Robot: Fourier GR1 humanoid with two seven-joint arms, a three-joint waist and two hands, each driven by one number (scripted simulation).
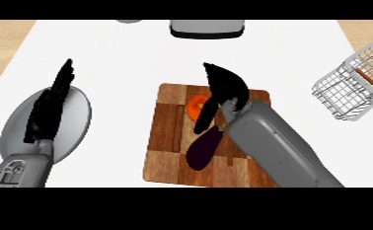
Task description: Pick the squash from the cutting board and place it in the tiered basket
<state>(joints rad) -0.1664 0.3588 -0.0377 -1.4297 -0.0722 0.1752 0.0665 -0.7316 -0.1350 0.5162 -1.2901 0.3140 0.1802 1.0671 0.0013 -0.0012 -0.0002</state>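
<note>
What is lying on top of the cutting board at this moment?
On the cutting board lie a dark purple eggplant and an orange squash. The right hand hovers open over the squash, covering part of it; the forearm hides the board's right side.

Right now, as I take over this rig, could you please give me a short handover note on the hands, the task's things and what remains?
Left hand: open, resting over the grey plate at the left.
Right hand: open above the cutting board, holding nothing.
An orange vegetable, apparently the squash, lies on the board by the right hand's thumb; a dark eggplant lies below it.
Tiered basket: at the right edge.
Done: nothing grasped.
Left: grasp, carry, place in the basket.
</note>
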